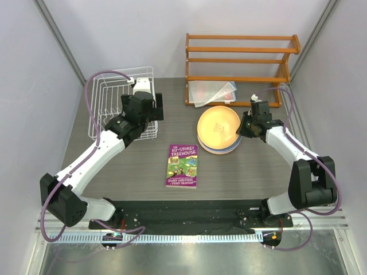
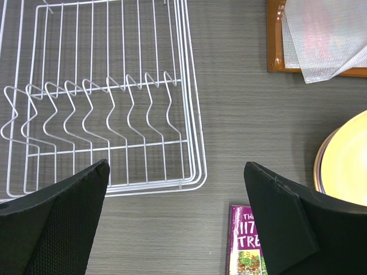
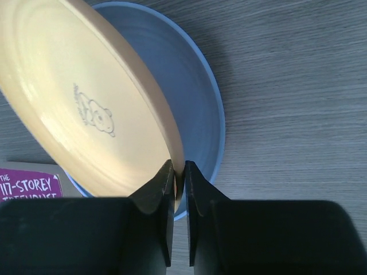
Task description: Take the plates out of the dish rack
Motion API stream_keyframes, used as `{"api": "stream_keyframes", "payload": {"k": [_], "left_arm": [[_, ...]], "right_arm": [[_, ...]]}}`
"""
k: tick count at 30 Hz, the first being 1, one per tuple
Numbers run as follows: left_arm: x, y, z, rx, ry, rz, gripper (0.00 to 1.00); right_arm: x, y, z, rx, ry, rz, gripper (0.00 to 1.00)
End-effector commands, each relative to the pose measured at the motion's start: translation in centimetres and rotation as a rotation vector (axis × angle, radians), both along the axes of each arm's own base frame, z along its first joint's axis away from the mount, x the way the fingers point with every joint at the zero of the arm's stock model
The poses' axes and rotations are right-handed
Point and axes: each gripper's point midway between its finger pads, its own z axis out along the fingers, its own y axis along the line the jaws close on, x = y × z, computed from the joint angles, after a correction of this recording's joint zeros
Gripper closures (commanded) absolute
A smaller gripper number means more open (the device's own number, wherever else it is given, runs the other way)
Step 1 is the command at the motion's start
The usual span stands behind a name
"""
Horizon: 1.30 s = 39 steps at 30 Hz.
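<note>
Plainly, the dish rack (image 1: 109, 97) on the left of the desk (image 1: 132, 172) holds no plates. Its thin white wires and its row of bent upright prongs (image 2: 114, 109) stand bare. The left gripper (image 2: 176, 166) hovers over the rack's near corner with its jaws spread wide and nothing between them.

In the middle lies a purple paperback book (image 1: 182, 165), flat on the grey wood-grain surface.

To the right, the right gripper (image 3: 179, 172) pinches the rim of the yellow plate (image 3: 97, 114). The plate is tilted, its far edge raised above the blue plate (image 3: 195, 103) that lies under it in the stack. Both are smooth, glossy plastic discs with shallow raised lips, and the yellow one carries a small line drawing at its centre.

The step in hand looks like the last set-down. To do it well, the arm should lower the held edge until the plate sits nearly level and centred on the one below. The jaws should then part gently, because slick plastic released while tilted may slide off the pile. A straight pull-back along the rim should avoid nudging the stack.
</note>
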Motion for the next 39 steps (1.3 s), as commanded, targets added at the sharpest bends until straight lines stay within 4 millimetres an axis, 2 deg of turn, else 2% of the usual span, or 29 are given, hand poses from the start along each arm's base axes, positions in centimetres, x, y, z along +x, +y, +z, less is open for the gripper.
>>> {"api": "stream_keyframes", "payload": {"k": [1,8,10,11,14,19,21,22,23,24,25,26,27,28,29,31,33,35,39], "left_arm": [[-0.2,0.6,1.2,0.006,-0.035,0.012,0.00],[-0.5,0.1,1.3,-0.011,-0.027,-0.021,0.00],[-0.6,-0.2,1.7,-0.019,-0.030,-0.039,0.00],[-0.7,-0.3,2.0,-0.026,-0.034,-0.050,0.01],[-1.0,-0.6,2.7,-0.041,-0.039,-0.070,0.01],[-1.4,-0.5,3.2,-0.057,-0.052,-0.075,0.00],[-1.7,-0.1,3.0,-0.060,-0.060,-0.061,0.01],[-1.6,0.0,3.2,-0.070,-0.079,-0.053,0.00],[-1.6,0.0,3.1,-0.075,-0.085,-0.049,0.01],[-1.8,0.1,2.4,-0.077,-0.078,-0.046,0.00],[-1.8,-0.3,2.3,-0.093,-0.080,-0.064,0.01],[-1.8,-0.4,2.2,-0.098,-0.081,-0.069,0.01],[-2.0,-0.3,1.6,-0.100,-0.075,-0.068,0.01],[-2.0,-0.3,1.5,-0.105,-0.076,-0.066,0.01],[-2.0,-0.4,1.4,-0.116,-0.081,-0.066,0.01],[-2.5,-0.2,0.6,-0.119,-0.073,-0.065,0.01],[-2.6,0.1,0.4,-0.129,-0.092,-0.054,0.01],[-3.2,0.8,-0.2,-0.126,-0.099,-0.037,0.01],[-3.9,2.4,-0.5,-0.114,-0.133,0.012,0.01]], "right_arm": [[0.2,0.2,0.7,0.005,-0.033,0.008,0.79],[0.1,0.1,1.9,-0.002,-0.071,0.017,0.48],[0.0,-0.5,2.8,-0.023,-0.092,0.000,0.43],[-0.1,-0.7,3.1,-0.032,-0.101,-0.005,0.37],[-0.3,-2.0,4.9,-0.079,-0.149,-0.053,0.32],[-0.3,-4.7,7.5,-0.166,-0.256,-0.164,0.30],[-0.5,-5.3,6.5,-0.210,-0.276,-0.162,0.30],[0.3,-5.3,7.6,-0.215,-0.362,-0.167,0.29],[-0.3,-5.6,6.0,-0.236,-0.356,-0.165,0.29],[-0.3,-5.9,5.9,-0.261,-0.384,-0.167,0.28],[0.5,-5.7,7.2,-0.263,-0.483,-0.183,0.28],[-0.3,-6.1,5.8,-0.295,-0.496,-0.194,0.26],[-0.4,-6.4,5.7,-0.339,-0.535,-0.190,0.23],[0.1,-5.6,7.2,-0.335,-0.636,-0.187,0.20],[-0.7,-6.4,5.8,-0.391,-0.628,-0.209,0.17],[-0.8,-6.7,5.8,-0.433,-0.651,-0.237,0.16],[-1.2,-7.1,4.8,-0.472,-0.626,-0.265,0.16],[-1.2,-6.8,4.7,-0.491,-0.644,-0.258,0.16],[-1.8,-7.4,4.5,-0.529,-0.658,-0.308,0.16]]}}
